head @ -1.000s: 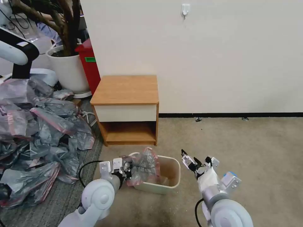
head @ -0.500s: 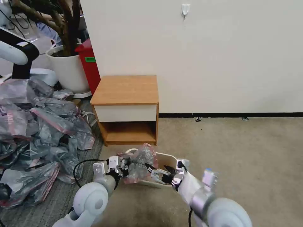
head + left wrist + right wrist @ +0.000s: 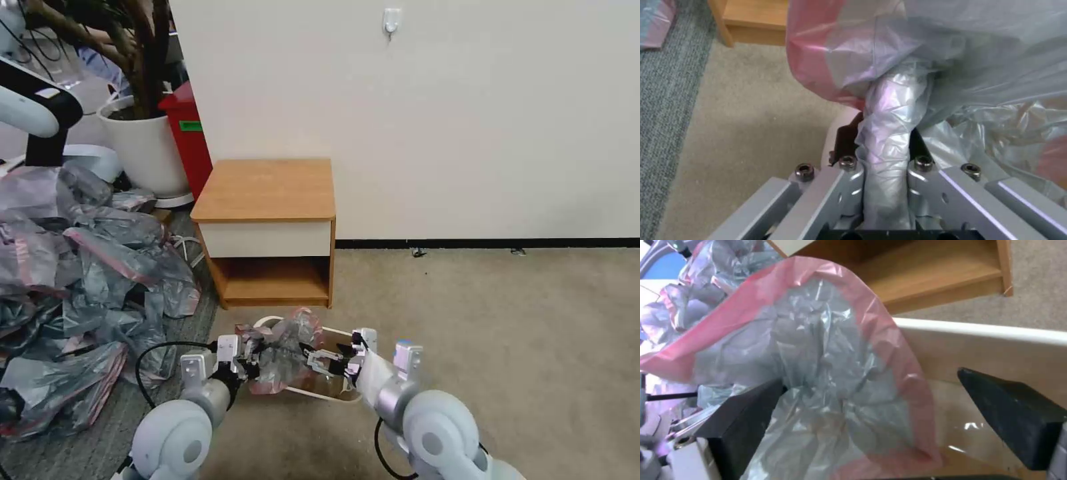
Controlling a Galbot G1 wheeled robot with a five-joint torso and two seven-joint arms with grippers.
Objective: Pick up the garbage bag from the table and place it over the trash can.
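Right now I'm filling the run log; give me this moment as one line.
left pincer: shut on garbage bag | right pincer: open, straddling the bag's pink edge | trash can: beneath bag | table: top bare

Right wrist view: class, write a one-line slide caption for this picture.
Open right gripper straddling the pink-edged garbage bag over the trash can, table behind.

Heap of grey-pink plastic bags on grey rug; white plant pot with tree; tall red bin; white wall hook; beige carpet.
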